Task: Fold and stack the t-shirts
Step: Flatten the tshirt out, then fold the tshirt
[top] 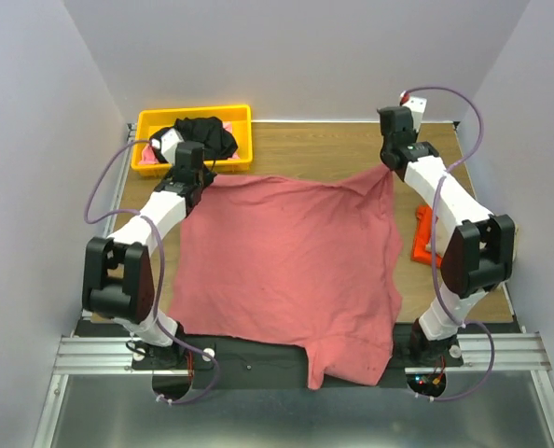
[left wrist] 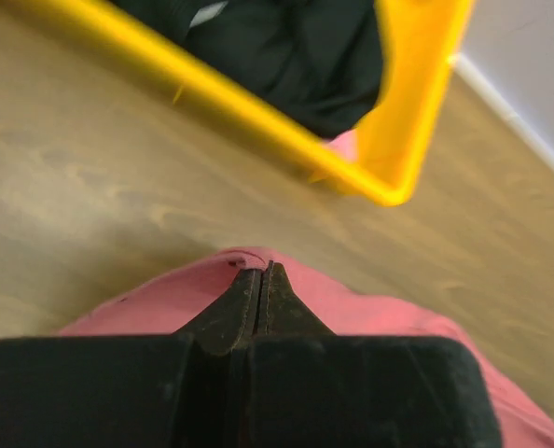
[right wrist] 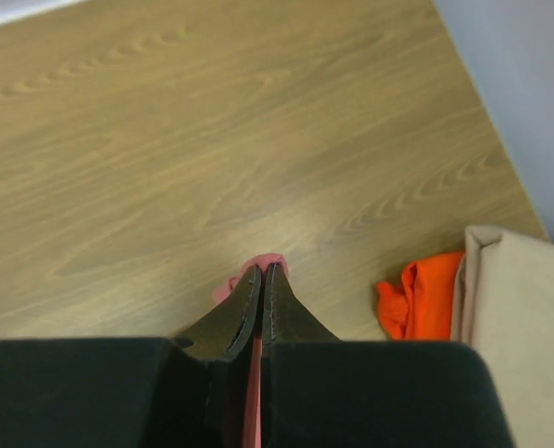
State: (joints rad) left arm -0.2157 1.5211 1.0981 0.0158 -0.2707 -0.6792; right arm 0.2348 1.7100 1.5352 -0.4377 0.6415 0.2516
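Note:
The large dusty-red t-shirt (top: pixel 286 271) lies spread over the middle of the table, its near end hanging over the front edge. My left gripper (top: pixel 205 177) is shut on its far left corner (left wrist: pixel 165 299), just in front of the bin. My right gripper (top: pixel 390 168) is shut on its far right corner (right wrist: pixel 270 261) and holds it slightly lifted. A black t-shirt (top: pixel 205 133) lies bunched in the yellow bin (top: pixel 154 121), also in the left wrist view (left wrist: pixel 296 56). A tan cloth (right wrist: pixel 519 317) shows at the right wrist view's right edge.
The yellow bin also holds something pink (top: pixel 149 155). An orange object (top: pixel 424 238) lies on the table by the right arm, seen as orange cloth (right wrist: pixel 417 299) in the right wrist view. Bare wood (top: pixel 333 149) lies beyond the shirt.

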